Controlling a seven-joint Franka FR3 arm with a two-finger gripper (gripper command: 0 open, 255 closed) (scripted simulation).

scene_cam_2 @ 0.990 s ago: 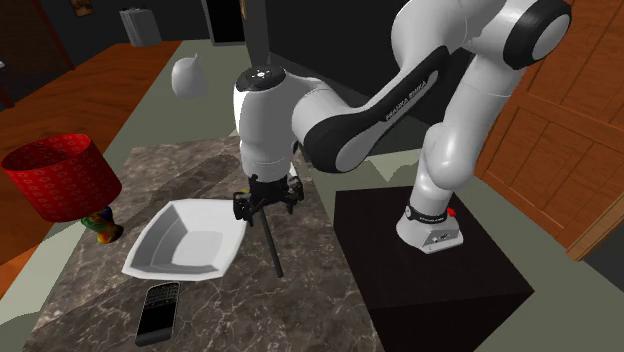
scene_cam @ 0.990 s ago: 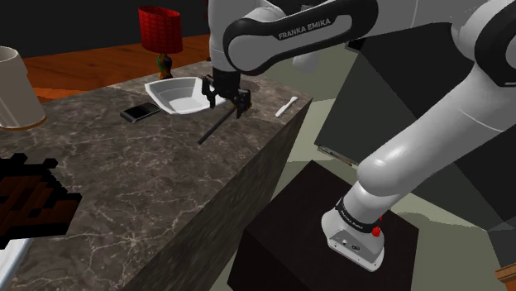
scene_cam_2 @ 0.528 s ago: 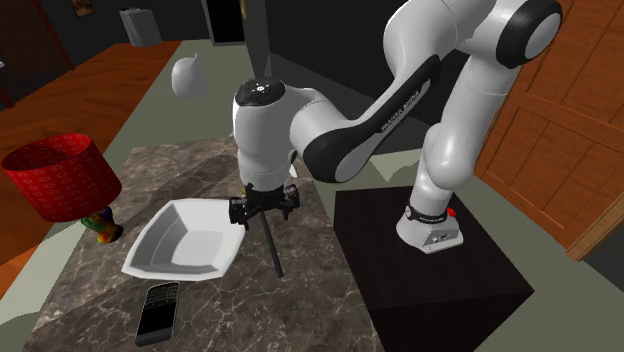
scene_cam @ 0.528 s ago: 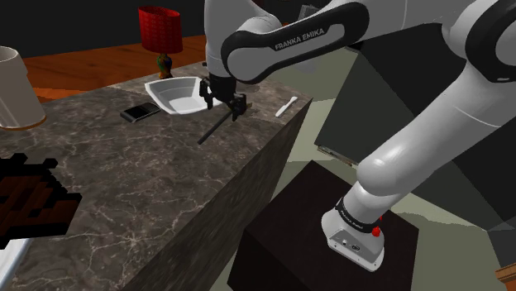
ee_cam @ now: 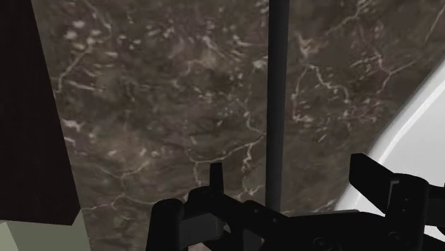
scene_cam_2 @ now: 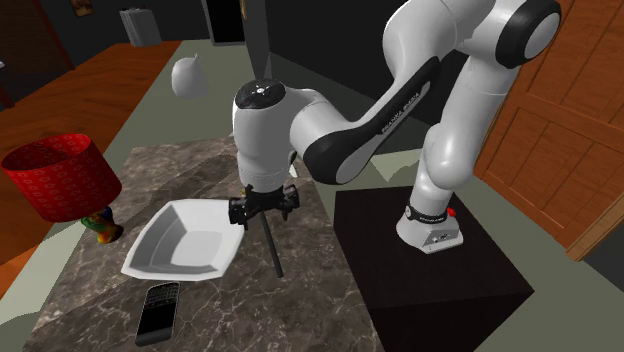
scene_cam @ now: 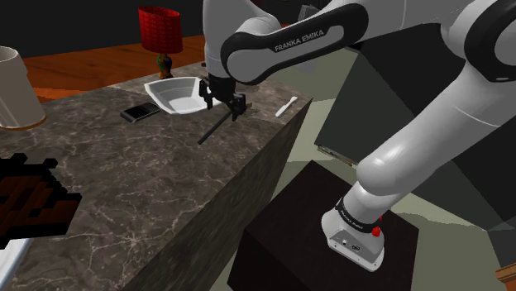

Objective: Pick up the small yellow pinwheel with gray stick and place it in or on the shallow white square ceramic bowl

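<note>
One marble table (scene_cam: 124,174) carries a red lamp (scene_cam_2: 60,178), a white square bowl (scene_cam_2: 190,240) and a phone (scene_cam_2: 158,312). The spread pincer (scene_cam_2: 264,212) straddles the pinwheel (scene_cam_2: 272,250), lying flat just beside the bowl; its dark stick points toward the shoulder view's lower left, head probably hidden beneath.

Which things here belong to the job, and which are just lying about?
Job:
pinwheel's dark stick
white square bowl
gripper

Lying about:
black phone
red lamp
small white utensil
white container
</note>
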